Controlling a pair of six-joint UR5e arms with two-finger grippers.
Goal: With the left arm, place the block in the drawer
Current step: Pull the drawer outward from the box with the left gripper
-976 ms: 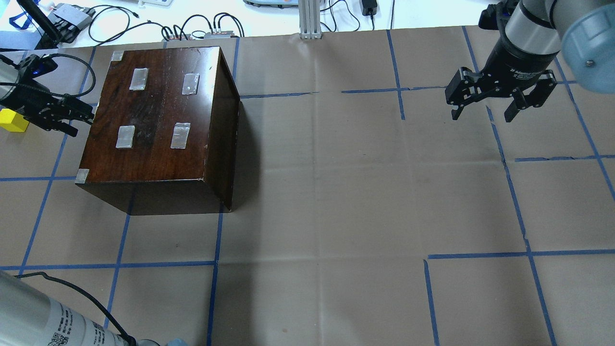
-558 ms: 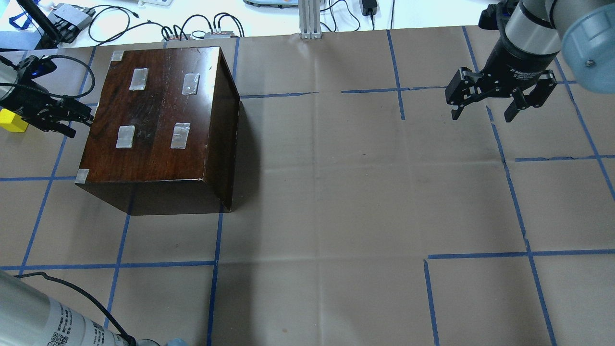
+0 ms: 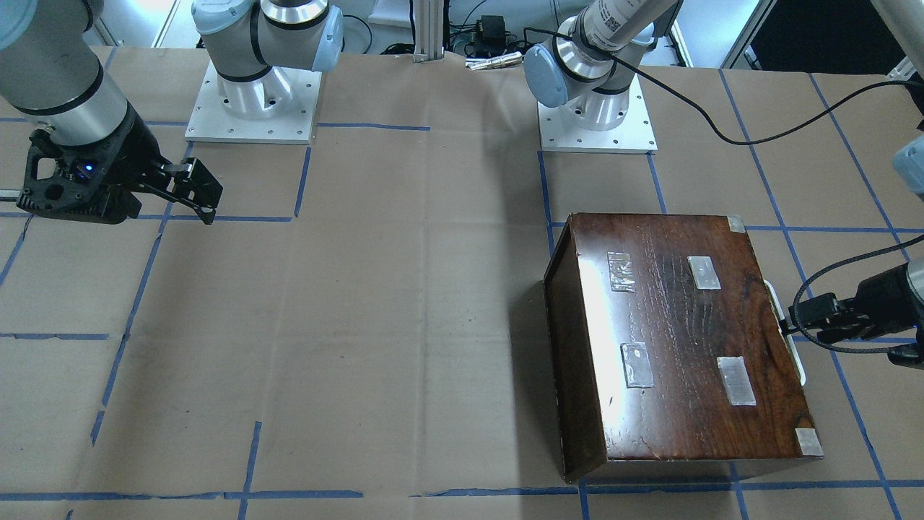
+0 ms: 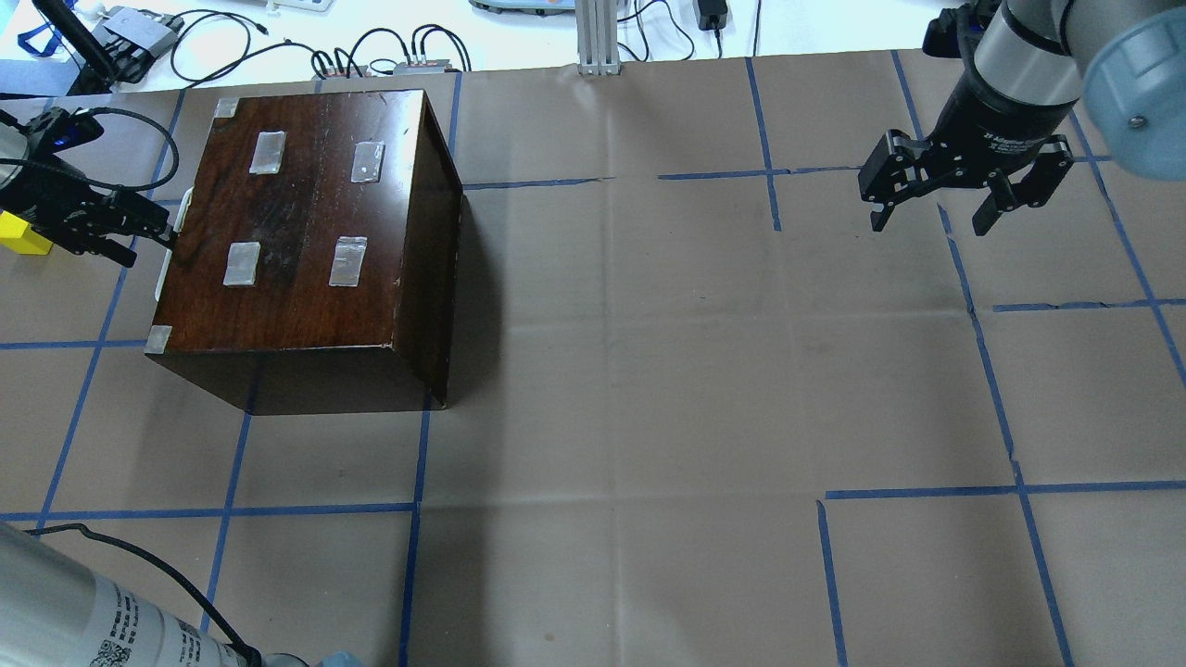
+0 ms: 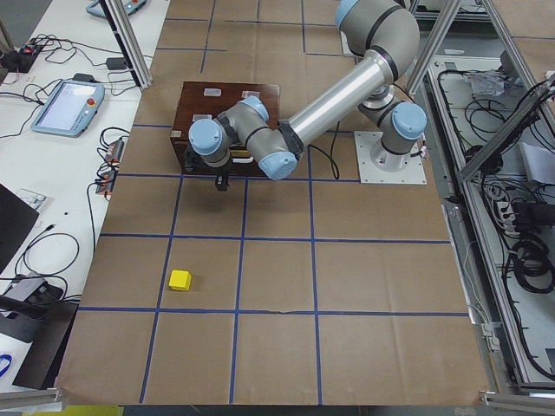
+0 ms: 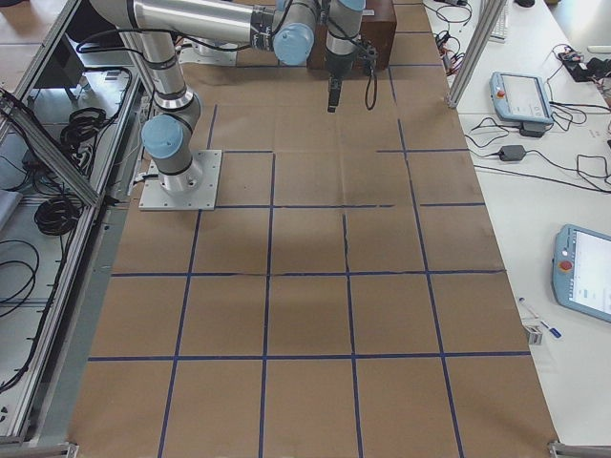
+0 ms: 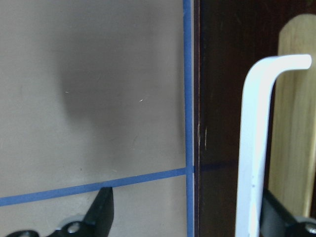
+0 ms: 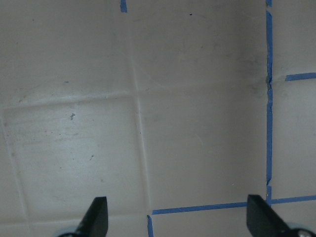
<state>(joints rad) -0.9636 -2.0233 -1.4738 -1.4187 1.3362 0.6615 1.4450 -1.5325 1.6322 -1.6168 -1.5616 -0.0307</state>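
Note:
The yellow block lies on the table left of the dark brown cabinet, partly hidden behind my left gripper; it shows whole in the exterior left view. My left gripper is open at the cabinet's left face. In the left wrist view one fingertip sits behind the drawer's white handle, and the other is well to its left. A strip of the drawer's pale wood shows past the handle. My right gripper is open and empty, far right above the table.
The cabinet's top carries several grey tape patches. Cables and small devices lie on the white bench beyond the table's far edge. Blue tape lines grid the brown paper table cover.
My left gripper has moved a little left, away from the cabinet. The white handle now shows beyond the cabinet's left edge, so the drawer has slid out slightly. The right arm has not moved.

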